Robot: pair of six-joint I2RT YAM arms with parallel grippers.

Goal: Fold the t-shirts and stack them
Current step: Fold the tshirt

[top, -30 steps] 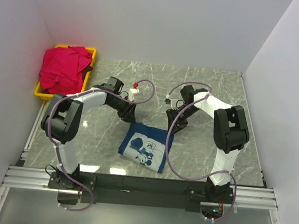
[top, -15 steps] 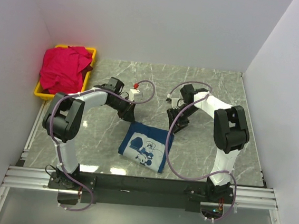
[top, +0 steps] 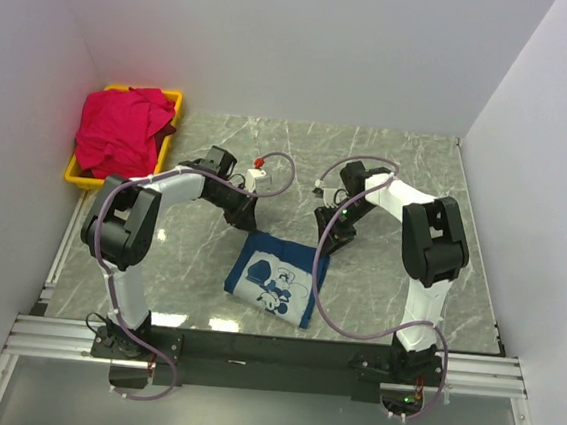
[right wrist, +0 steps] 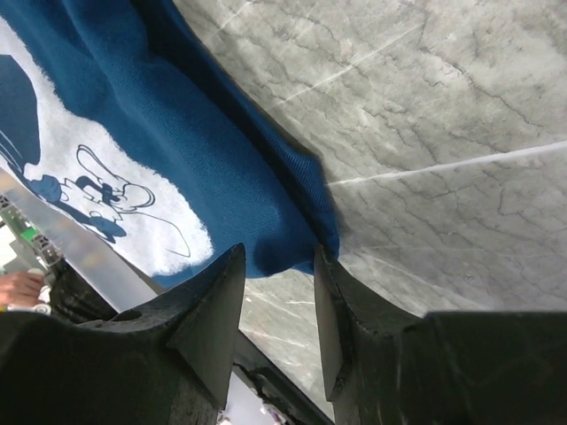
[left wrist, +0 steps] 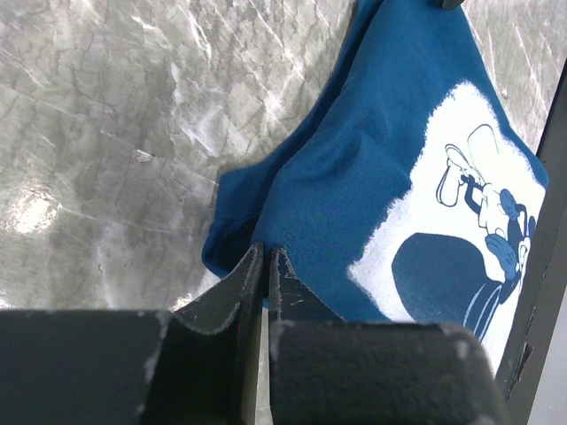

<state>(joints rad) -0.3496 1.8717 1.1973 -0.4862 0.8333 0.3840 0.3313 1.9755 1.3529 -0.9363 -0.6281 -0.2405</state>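
A navy t-shirt [top: 277,277] with a white cartoon print lies folded on the marble table, near the front middle. My left gripper [top: 240,216] is at its far left corner. In the left wrist view its jaws [left wrist: 266,252] are pressed together on the edge of the navy t-shirt [left wrist: 354,177]. My right gripper [top: 327,241] is at the far right corner. In the right wrist view it [right wrist: 279,261] stands open, with the corner of the navy t-shirt [right wrist: 204,177] between its tips. A red-pink t-shirt [top: 120,132] lies crumpled in the bin.
The yellow bin [top: 83,177] sits at the far left against the wall. White walls close in the table on the left, back and right. The arms' cables [top: 277,172] loop over the marble. The mounting rail [top: 270,357] runs along the near edge.
My left gripper's jaws have closed at the shirt's far left corner. The right arm has shifted slightly toward the shirt, jaws still apart.
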